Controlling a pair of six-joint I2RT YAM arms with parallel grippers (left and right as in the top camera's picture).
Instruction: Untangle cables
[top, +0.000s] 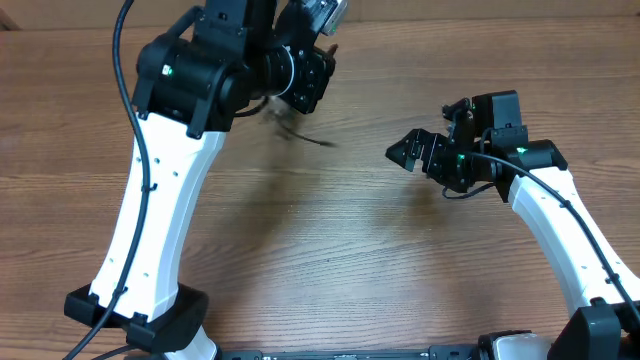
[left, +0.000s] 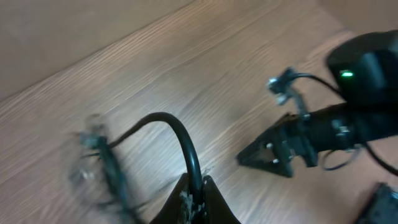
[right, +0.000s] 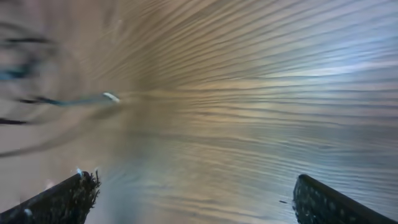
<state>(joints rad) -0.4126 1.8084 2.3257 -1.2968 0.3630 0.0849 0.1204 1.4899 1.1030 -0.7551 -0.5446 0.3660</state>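
pressed together at the left end effector (left: 198, 186), pinching the cables (left: 163, 116) near the far edge of the worktop (top: 300, 260); past that edge, in the left wrist view, a paler plain surface. spread wide at the right end effector (top: 403, 152), gripping nothing, aimed at the cables from the right, close by but not touching. between the two arms, and on toward the near edge, open bare wood grain with room for moving.

from overhead, only a smeared dark clump under the left arm's wrist and one thin strand trailing toward the middle; possibly lifted off the wood, though too blurred to say. from the left wrist, more: a black cord arching up out of the closed fingers and down into a blurred bundle at the left, with the right arm's open jaws beyond. from the right wrist, two fingertips (right: 62, 202) far apart at the bottom corners, streaked wood between, and at far left a blurred cord ending in a pale plug tip (right: 111, 96).
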